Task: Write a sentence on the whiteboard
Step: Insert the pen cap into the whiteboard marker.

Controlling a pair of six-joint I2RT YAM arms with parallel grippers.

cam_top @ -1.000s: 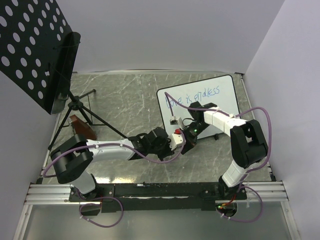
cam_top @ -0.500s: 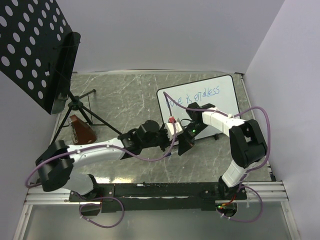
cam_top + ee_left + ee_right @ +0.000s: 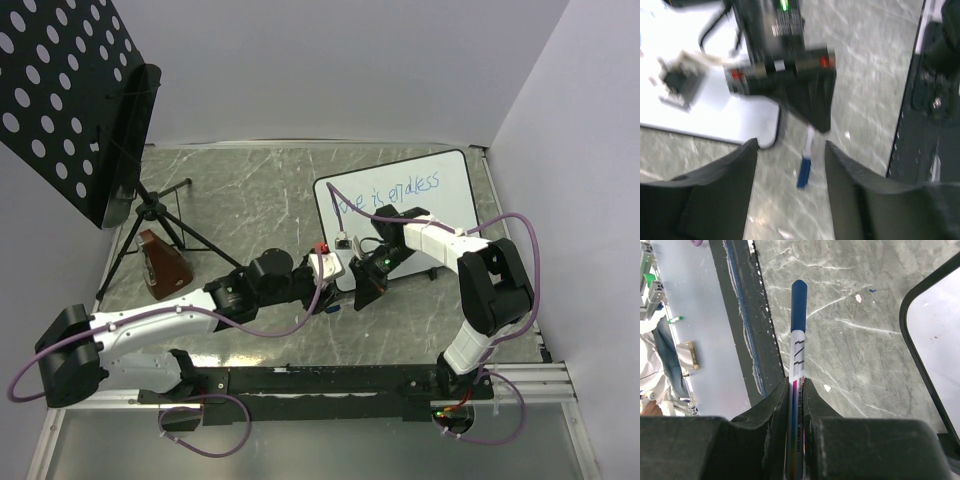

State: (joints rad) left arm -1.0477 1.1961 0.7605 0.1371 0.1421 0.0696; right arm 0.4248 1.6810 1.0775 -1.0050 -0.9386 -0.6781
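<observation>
While pinched in right pincer (image 3: 795,386), marker (image 3: 798,325) beside whiteboard (image 3: 936,340).

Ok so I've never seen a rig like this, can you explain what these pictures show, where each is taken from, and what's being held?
You see two robot arms, the left arm and the right arm, bolted to the near edge of a grey table. The wide picture looks down from above and behind them. The other two come from a camera on each wrist, looking past its own fingers. A whiteboard sits on the table with blue handwriting on it, roughly "love is endless". The right hand is closed on a blue-ended marker. The left hand is open and holds nothing. At the far left stands a black perforated panel on a tripod.
</observation>
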